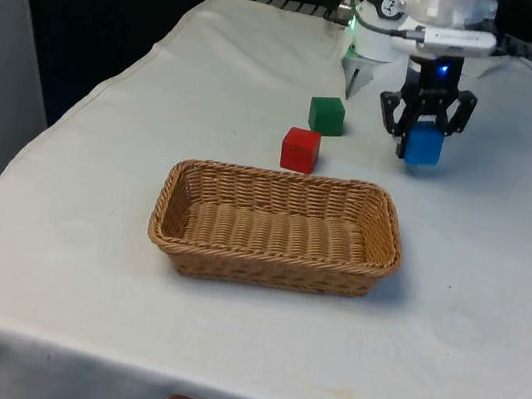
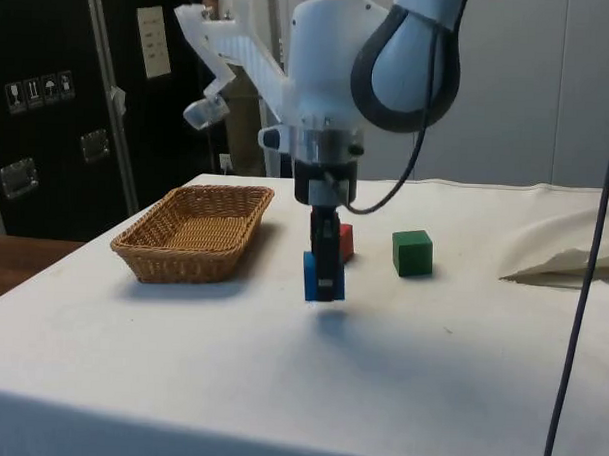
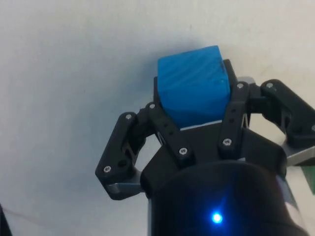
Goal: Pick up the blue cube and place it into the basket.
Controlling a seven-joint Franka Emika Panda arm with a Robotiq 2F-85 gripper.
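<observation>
The blue cube (image 1: 422, 145) hangs a little above the cloth, with my gripper (image 1: 422, 141) shut on it. It stands to the front view's right of the green and red cubes, beyond the basket's far right corner. From the side, the blue cube (image 2: 314, 276) sits low between the black fingers (image 2: 326, 259), its shadow on the cloth just beneath. In the wrist view the blue cube (image 3: 193, 91) is clamped between the two pads. The wicker basket (image 1: 272, 266) lies in mid-table with nothing in it; its rim (image 2: 152, 251) shows from the side.
A green cube (image 1: 327, 115) and a red cube (image 1: 300, 150) rest on the cloth beyond the basket's far rim, to the front view's left of my gripper. From the side, the green cube (image 2: 412, 253) stands apart and the red cube (image 2: 345, 241) peeks out behind my fingers.
</observation>
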